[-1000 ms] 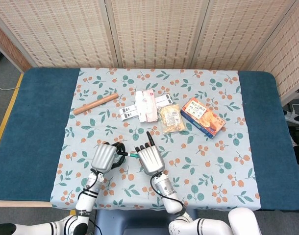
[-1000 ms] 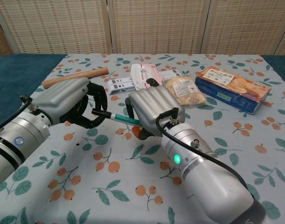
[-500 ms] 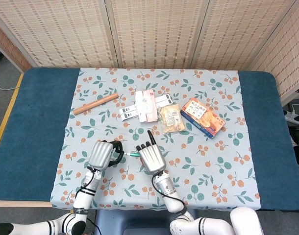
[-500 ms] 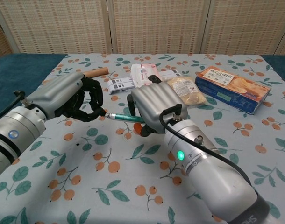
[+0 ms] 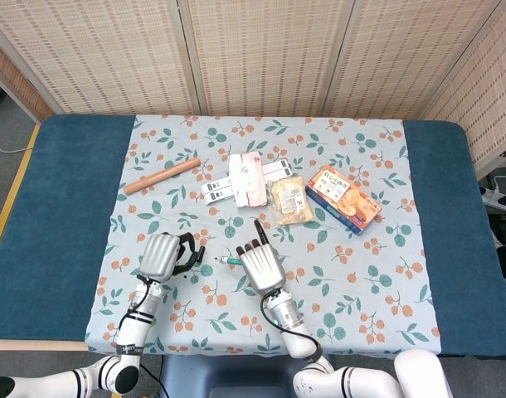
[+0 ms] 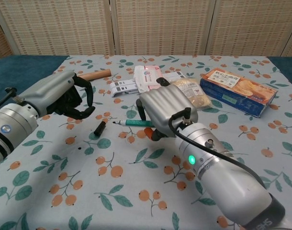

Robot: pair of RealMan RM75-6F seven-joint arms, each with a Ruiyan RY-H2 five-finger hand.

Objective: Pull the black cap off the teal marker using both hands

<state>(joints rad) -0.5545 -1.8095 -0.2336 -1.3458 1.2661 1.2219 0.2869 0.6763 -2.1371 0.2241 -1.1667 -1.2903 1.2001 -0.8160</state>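
The teal marker is gripped in my right hand, its bare tip pointing left just above the cloth. In the head view the marker sticks out left of my right hand. The black cap lies loose on the tablecloth, left of the marker's tip and apart from it. My left hand hovers further left, fingers curled in with nothing in them; in the head view the left hand sits a short way from the marker.
A wooden stick lies at the back left. White packets, a snack bag and an orange box stand behind the hands. The floral cloth covers a blue table, with a folding screen behind it.
The cap has come off the marker and now lies on the cloth. My left hand has drawn away to the left, empty, while the right still holds the marker.
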